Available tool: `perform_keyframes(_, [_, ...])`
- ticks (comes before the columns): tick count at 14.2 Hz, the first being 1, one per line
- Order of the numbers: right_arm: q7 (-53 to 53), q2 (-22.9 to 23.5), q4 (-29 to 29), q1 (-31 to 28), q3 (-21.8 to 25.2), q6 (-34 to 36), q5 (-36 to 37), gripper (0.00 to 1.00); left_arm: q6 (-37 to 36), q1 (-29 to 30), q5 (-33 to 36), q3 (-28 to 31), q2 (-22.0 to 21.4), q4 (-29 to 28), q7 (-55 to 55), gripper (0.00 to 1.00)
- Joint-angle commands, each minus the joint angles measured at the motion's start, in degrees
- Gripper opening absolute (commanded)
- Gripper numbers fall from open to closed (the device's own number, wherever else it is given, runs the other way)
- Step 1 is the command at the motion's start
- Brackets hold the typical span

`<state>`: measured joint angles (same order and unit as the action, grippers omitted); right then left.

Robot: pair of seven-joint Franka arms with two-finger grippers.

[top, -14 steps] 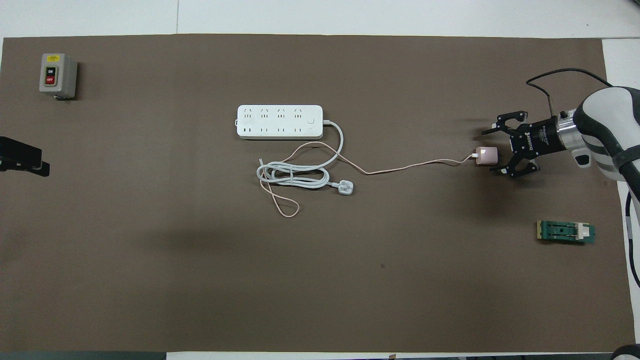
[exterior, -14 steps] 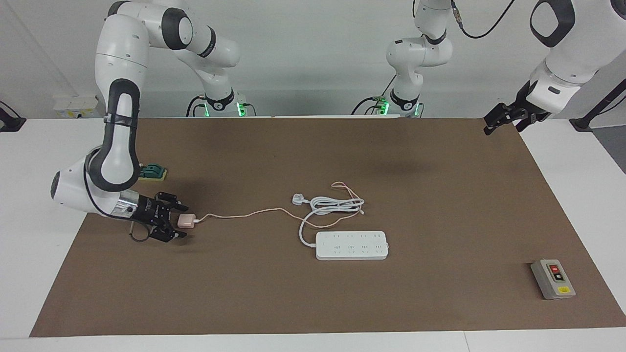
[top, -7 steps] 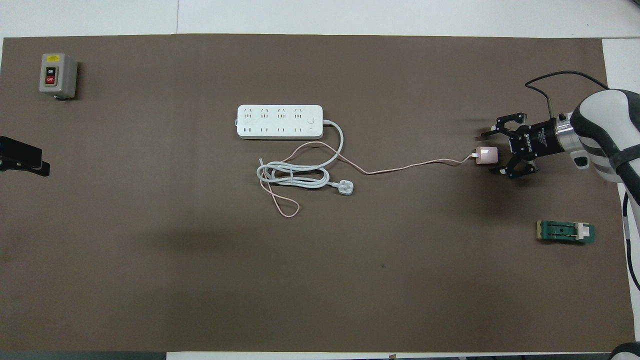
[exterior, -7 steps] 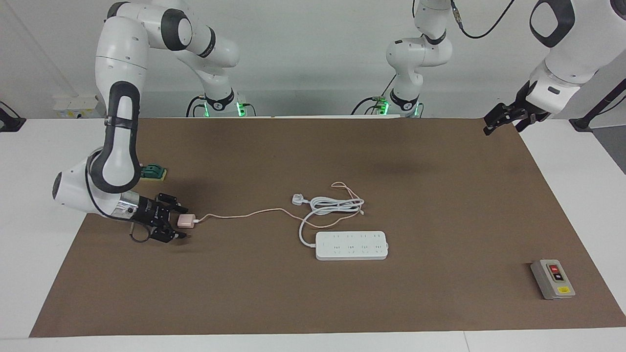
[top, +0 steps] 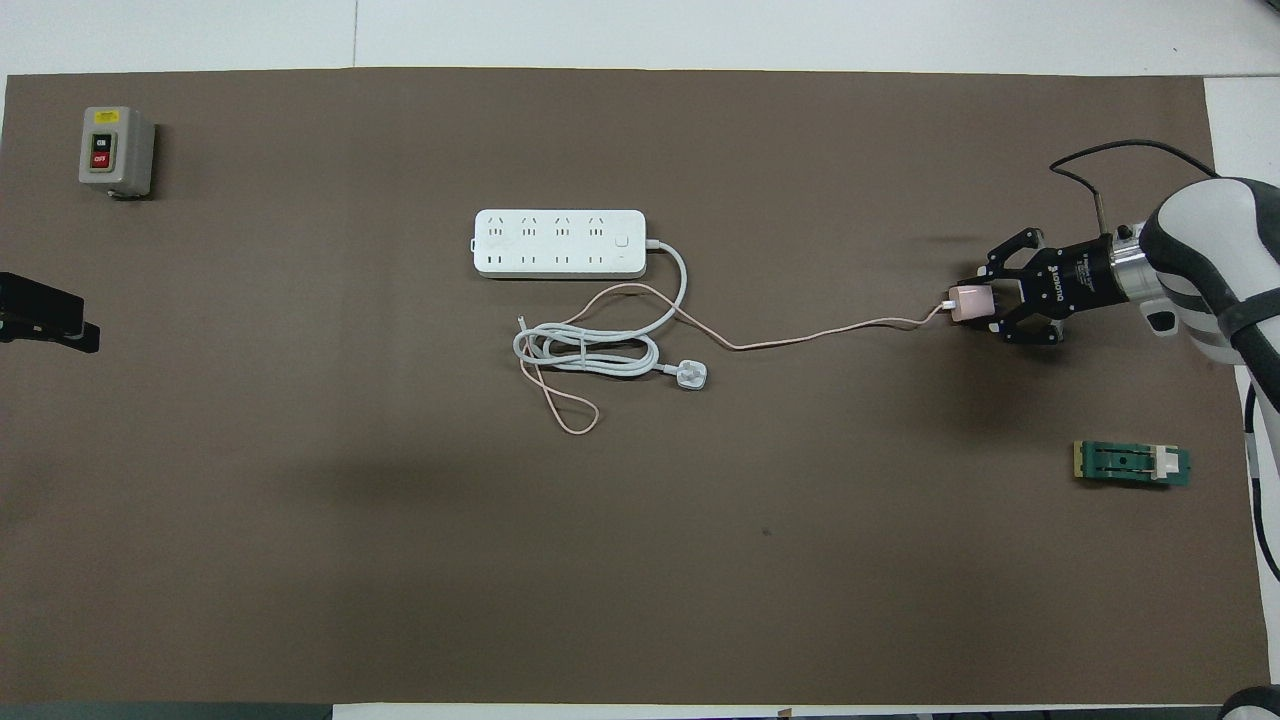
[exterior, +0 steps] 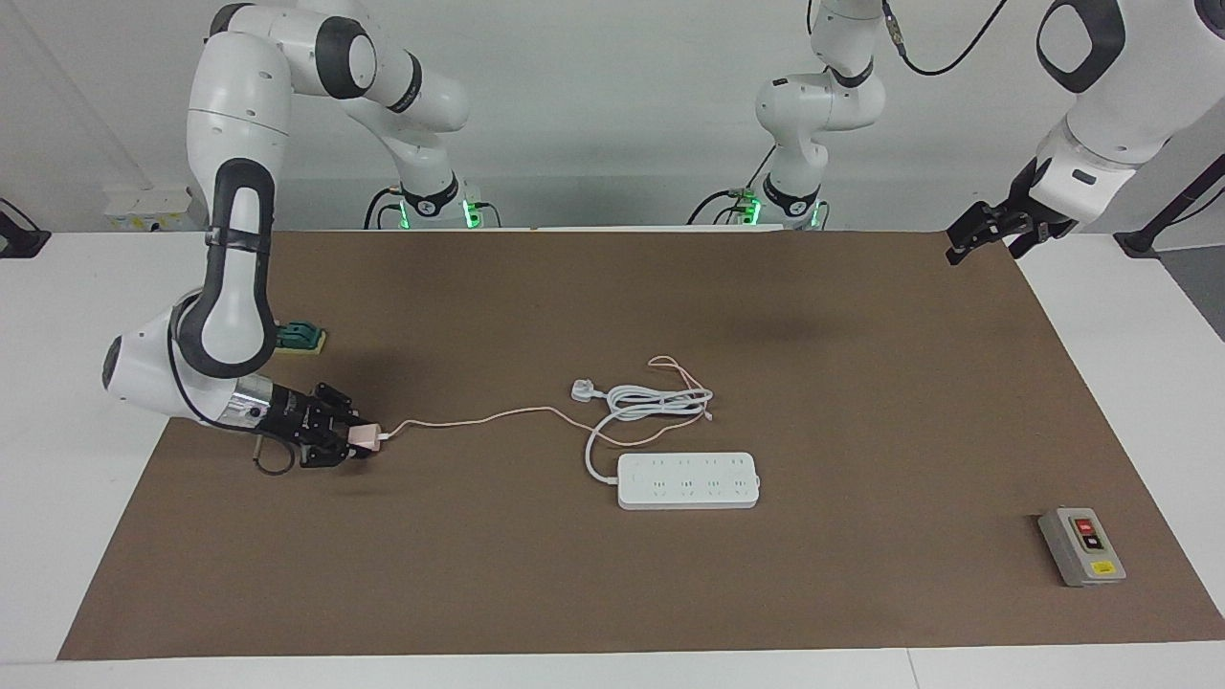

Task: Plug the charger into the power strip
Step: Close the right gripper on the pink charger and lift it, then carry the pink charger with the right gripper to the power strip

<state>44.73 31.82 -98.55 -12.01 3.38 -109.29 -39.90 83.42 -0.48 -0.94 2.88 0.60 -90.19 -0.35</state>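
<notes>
Right gripper [exterior: 356, 442] clamped on charger [exterior: 363, 437].
Left gripper [exterior: 960, 241] raised at surface [exterior: 861, 593] edge, waiting; state unclear.

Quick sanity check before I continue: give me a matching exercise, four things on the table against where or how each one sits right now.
Things:
1. charger
2. power strip
3. grey button box
4. left gripper

States:
A. waits over the mat's edge at the left arm's end
B. lies flat mid-table, no charger in its sockets
C. clamped between the right gripper's fingers
D. stands at the left arm's end, farther from the robots than the power strip

Pairs: 1-C, 2-B, 3-D, 4-A
</notes>
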Motion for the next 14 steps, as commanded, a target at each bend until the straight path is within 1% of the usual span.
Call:
perform_keyframes(1, [1.1,-0.1,0.5,1.3,-0.1,-1.5,-0.4,0.0,0.7,0.5,-0.6,-0.2,-1.4,-1.4,-0.5,1.0])
perform_keyframes(2, [2.4,-0.5,1.2,2.2,-0.1,-1.0,-0.2,0.0,0.8,0.5,-0.6,-0.2,-1.4,-1.3,-0.5,1.0])
perform_keyframes(4, [7.0,-1.1,4.1,4.1,0.0,2.5,-0.1,0.0,0.7,0.5,-0.6,-0.2,-1.4,-1.3,-0.5,1.0])
perform_keyframes(8, [16.1,-2.6,8.5,7.5,-0.1,6.7,0.8,0.0,0.8,0.5,-0.6,-0.2,-1.4,-1.3,-0.5,1.0])
perform_keyframes(11, [23.2,-4.7,9.8,12.0,-0.3,7.2,0.5,0.0,0.7,0.5,-0.6,-0.2,-1.4,-1.3,-0.5,1.0])
perform_keyframes(14, [32.2,-5.5,13.2,17.3,-0.4,7.0,-0.2,0.0,0.8,0.5,-0.6,-0.2,-1.4,-1.3,-0.5,1.0])
